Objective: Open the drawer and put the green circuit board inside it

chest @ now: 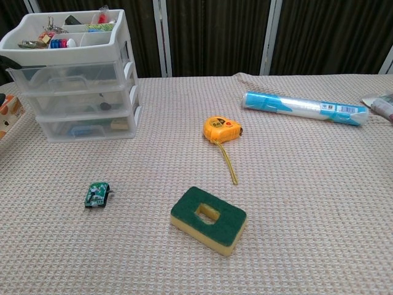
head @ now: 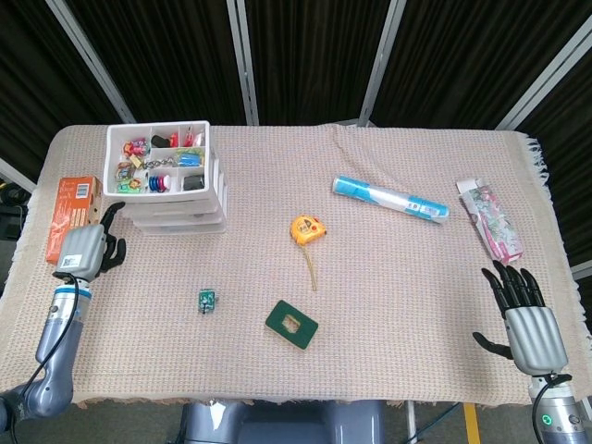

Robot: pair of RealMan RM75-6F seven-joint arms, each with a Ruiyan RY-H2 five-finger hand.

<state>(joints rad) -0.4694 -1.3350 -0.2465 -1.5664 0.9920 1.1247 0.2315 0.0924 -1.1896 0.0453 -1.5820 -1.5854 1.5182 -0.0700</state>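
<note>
Looking down from the head view, the left hand (head: pixel 81 250) hovers at the table's (head: pixel 388 305) left edge, fingers loosely curled, empty, beside the orange box (head: pixel 72 217); the right hand (head: pixel 525 319) rests near the right front corner, fingers wide. From the chest view, the board (chest: pixel 96 194) lies near the left front, well apart from the shut drawers (chest: pixel 77 101); neither hand shows clearly
</note>
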